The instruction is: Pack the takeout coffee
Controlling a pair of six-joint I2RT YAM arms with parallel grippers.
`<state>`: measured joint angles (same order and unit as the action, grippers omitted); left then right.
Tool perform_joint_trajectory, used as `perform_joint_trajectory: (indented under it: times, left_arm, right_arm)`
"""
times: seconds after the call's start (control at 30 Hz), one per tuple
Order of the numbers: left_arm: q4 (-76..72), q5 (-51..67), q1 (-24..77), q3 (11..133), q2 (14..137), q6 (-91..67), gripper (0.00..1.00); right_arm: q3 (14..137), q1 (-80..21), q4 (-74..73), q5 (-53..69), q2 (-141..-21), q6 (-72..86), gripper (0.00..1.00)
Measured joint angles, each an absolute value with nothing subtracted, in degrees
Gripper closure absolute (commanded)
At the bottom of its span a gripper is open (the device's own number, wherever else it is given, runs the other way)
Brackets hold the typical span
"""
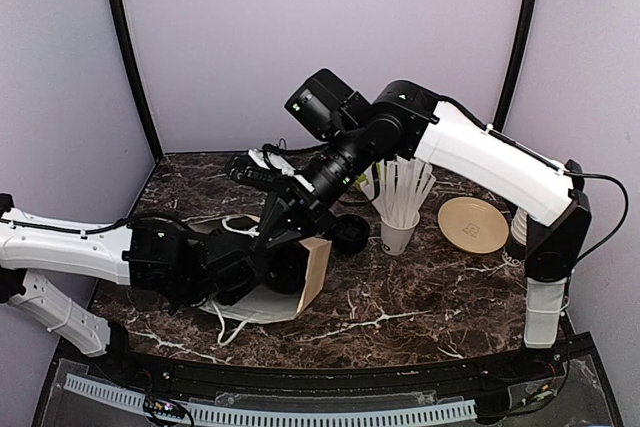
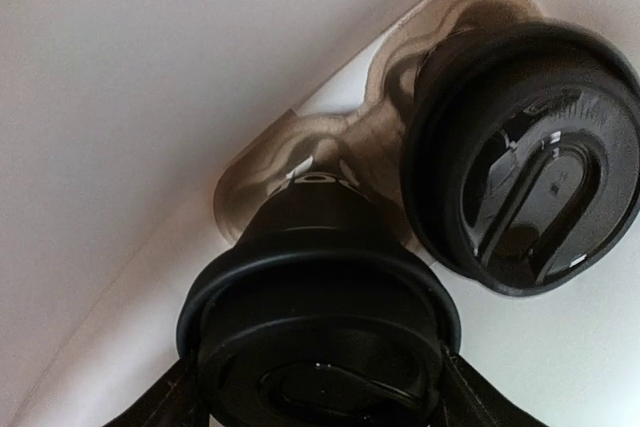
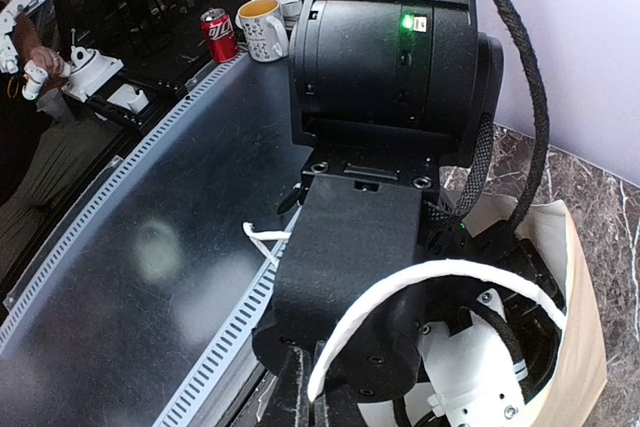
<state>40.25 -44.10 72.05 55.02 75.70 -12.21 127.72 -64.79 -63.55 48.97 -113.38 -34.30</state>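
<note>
- Left gripper [image 2: 320, 355]: inside the paper bag [image 1: 316, 272]; jaws spread wide, one finger against each side of the lid rim of the near takeout coffee [image 2: 320, 297], gripping it.
- Near takeout coffee: lidded, seated in a cardboard carrier [image 2: 255, 182] within the bag.
- Second takeout coffee [image 2: 520, 157]: lidded, just beside the first in the same carrier.
- Right gripper [image 3: 305, 387]: jaws pressed together, pinching the bag's white handle [image 3: 430, 272].
- Bag: rests on the marbled surface [image 1: 420, 297], mouth facing up.
</note>
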Motion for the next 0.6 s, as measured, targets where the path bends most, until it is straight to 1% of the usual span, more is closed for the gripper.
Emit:
perform_joint_trajectory:
  times: [0.27,0.43,0.6]
  left_arm:
    - [31.4,-43.2,72.2,51.0,68.5,-4.3,0.87]
    - [28.2,-42.2,72.2,50.4,69.3,-1.7,0.87]
    - [27.6,-41.8,72.2,50.2,71.2,-1.1,0.87]
  right_arm:
    - [128.0,-65.2,-63.8,49.5,-113.4,-34.4,1.0]
    - [128.0,-65.1,-63.5,49.1,-113.4,-34.0,1.0]
    - [128.0,-64.4,-63.1,49.1,-113.4,-33.4,0.96]
